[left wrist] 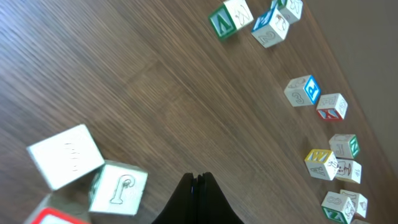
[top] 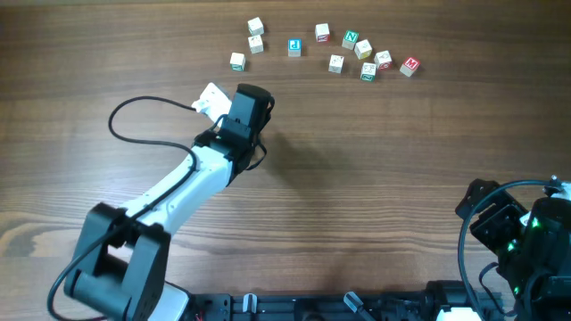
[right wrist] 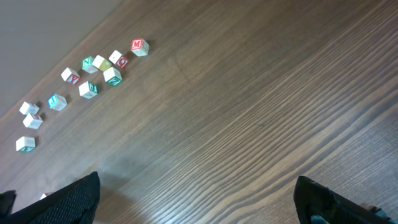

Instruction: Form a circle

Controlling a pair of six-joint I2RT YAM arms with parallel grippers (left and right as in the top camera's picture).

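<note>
Desk [top: 375, 178], one. Scattered letter cubes [top: 336, 63], eleven, along the far edge. Cluster [left wrist: 115, 186], three cubes, just beside the left gripper [left wrist: 198, 185] at its 9 o'clock. Left gripper closed tight, empty. Right gripper [right wrist: 196, 202] spread wide, empty.

A green N cube [top: 350, 38] stands far in the scene, with a red M cube [top: 409, 64] farthest to the right. Nearer and to the left, a P cube [left wrist: 118, 186] shows its outlined letter; other prints are too small to read.

Even bright light, soft shadows, slight blur
</note>
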